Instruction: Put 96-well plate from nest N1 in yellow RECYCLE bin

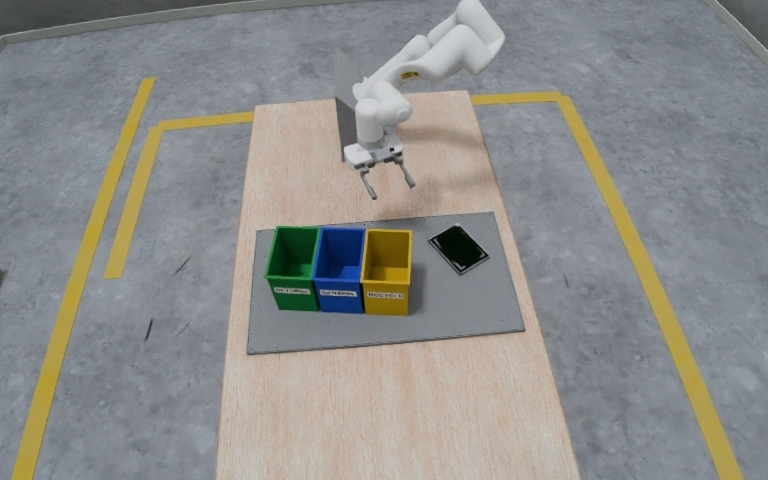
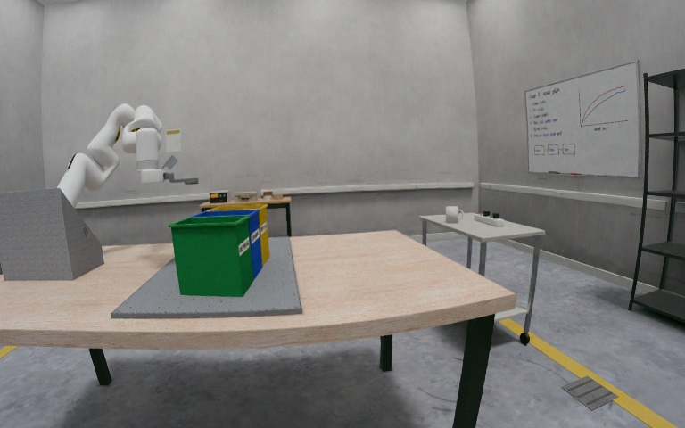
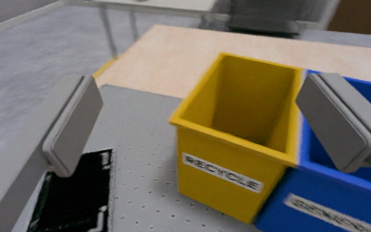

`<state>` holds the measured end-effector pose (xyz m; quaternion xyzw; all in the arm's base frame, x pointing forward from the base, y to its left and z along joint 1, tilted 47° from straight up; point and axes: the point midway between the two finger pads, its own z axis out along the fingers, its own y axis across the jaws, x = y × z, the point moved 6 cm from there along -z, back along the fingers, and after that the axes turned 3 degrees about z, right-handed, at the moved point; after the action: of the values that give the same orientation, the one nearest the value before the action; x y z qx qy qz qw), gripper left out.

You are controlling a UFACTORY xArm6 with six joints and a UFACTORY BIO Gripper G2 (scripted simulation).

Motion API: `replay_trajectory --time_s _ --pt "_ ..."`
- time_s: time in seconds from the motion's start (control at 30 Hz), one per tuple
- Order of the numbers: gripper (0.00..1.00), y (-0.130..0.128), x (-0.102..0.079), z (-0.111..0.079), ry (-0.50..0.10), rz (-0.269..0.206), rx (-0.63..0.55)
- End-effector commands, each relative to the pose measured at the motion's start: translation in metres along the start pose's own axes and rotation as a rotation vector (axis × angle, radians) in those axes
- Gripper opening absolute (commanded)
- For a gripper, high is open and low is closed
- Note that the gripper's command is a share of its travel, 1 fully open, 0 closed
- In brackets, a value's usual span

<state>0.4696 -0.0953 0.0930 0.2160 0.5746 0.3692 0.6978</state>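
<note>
My gripper [image 1: 392, 191] [image 2: 193, 180] [image 3: 199, 122] is open, nothing between its fingers, high in the air behind the bins. The yellow RECYCLE bin [image 1: 386, 306] [image 2: 265, 242] [image 3: 208, 190] is upright; the wrist view looks partly into it from above, and no plate shows inside. The blue bin [image 1: 340, 305] [image 3: 309, 184] and the green bin [image 1: 297, 302] [image 2: 214, 262] stand upright beside it in a row. The plate nest [image 1: 458, 247] [image 3: 79, 193] shows as a flat black rectangle with light corners; I cannot tell whether a plate sits in it.
The bins and nest are on a grey perforated board [image 1: 447, 316] [image 2: 277, 302] [image 3: 140, 113] on the wooden table [image 1: 390, 407] [image 2: 378, 282]. A tall grey block [image 2: 37, 242] stands near the arm's base. The nest is to the right of the yellow bin in the top view.
</note>
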Motion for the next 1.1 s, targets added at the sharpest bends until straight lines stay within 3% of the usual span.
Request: replay_trajectory --time_s 0.0,1.07 --pt "0.37 0.011 0.005 0.015 -0.001 -0.003 -0.183" --pt "0.37 0.131 0.044 0.076 -0.001 -0.002 -0.186"
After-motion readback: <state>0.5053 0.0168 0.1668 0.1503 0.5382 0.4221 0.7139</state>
